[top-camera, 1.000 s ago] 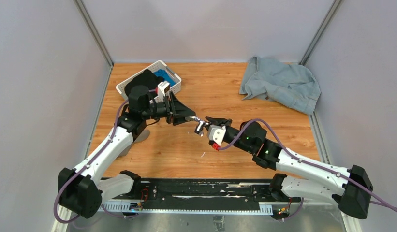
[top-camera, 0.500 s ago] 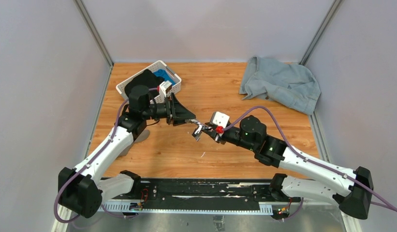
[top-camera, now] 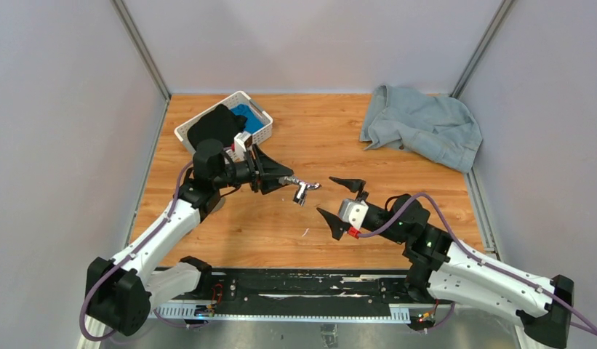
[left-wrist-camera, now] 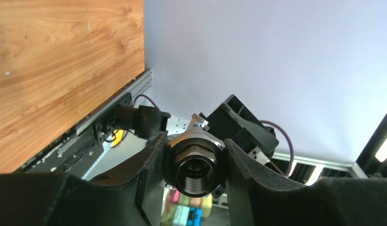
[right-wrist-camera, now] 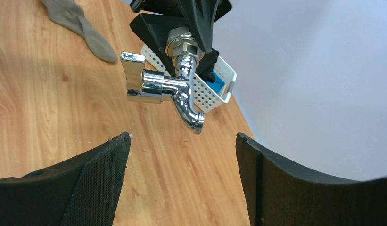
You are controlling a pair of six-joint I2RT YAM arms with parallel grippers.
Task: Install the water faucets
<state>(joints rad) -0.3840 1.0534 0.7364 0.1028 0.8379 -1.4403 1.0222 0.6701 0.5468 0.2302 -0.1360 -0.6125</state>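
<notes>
the left end effector [top-camera: 279, 179] is closed partway on a stubby grey threaded nut-like fitting [left-wrist-camera: 196, 169], one black finger pressed against each side of it. in the left wrist view the fitting's open threaded bore faces the camera. a shiny silver tap with a flat winged handle [right-wrist-camera: 168, 87] sticks out beyond the fingertips, its stem running into the fitting, so the two parts sit as one small faucet [top-camera: 302, 189]. the faucet is held in the air above the middle of the wooden counter [top-camera: 317, 145]. in the right wrist view the spout curves down and the handle points to the left.

the right end effector [top-camera: 339, 201] is spread wide and holds nothing. it faces the faucet from just beside it, apart from it and not touching.

at the far left of the counter stands a white plastic lattice basket [top-camera: 244, 98] with a blue item [top-camera: 248, 116] and a black cloth [top-camera: 211, 123] in it. a crumpled grey-blue garment [top-camera: 419, 123] lies at the far right corner. a grey sock [right-wrist-camera: 73, 19] lies on the wood near the left arm.
</notes>
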